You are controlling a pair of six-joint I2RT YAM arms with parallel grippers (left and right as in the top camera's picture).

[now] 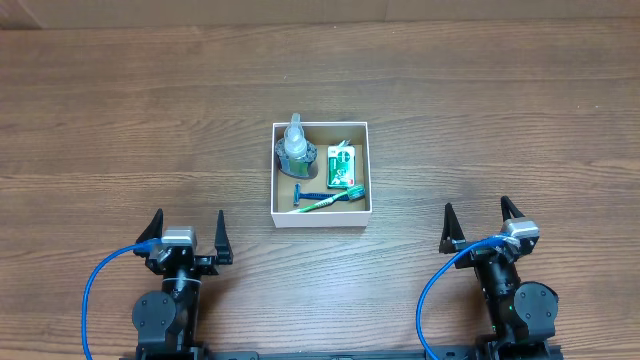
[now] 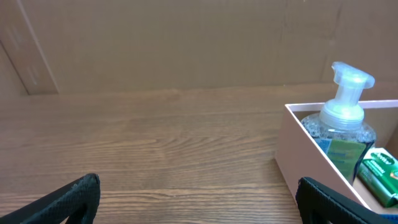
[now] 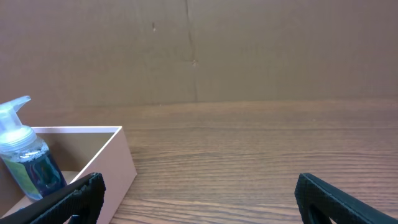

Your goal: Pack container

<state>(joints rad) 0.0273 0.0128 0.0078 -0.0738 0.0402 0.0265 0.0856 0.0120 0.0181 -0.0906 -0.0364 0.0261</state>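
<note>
Jaws x2 spread, 1 container (image 1: 320, 221) w/ 1 pump bottle (image 1: 296, 149), 1 packet (image 1: 342, 166), 1 toothbrush (image 1: 333, 200), 1 razor (image 1: 311, 196)

Lots of open room over the table (image 1: 120, 120) left, right and behind the container (image 1: 320, 219). Inside, a tall pump bottle (image 1: 296, 148) sticking up in the far left corner. Green pack (image 1: 342, 166) near it, only a small gap between. Toothbrush (image 1: 330, 200) across the front.

Before me, the brown wood-grain table (image 1: 120, 120) carries one thing directly: the square white container (image 1: 320, 220), near its middle.
</note>
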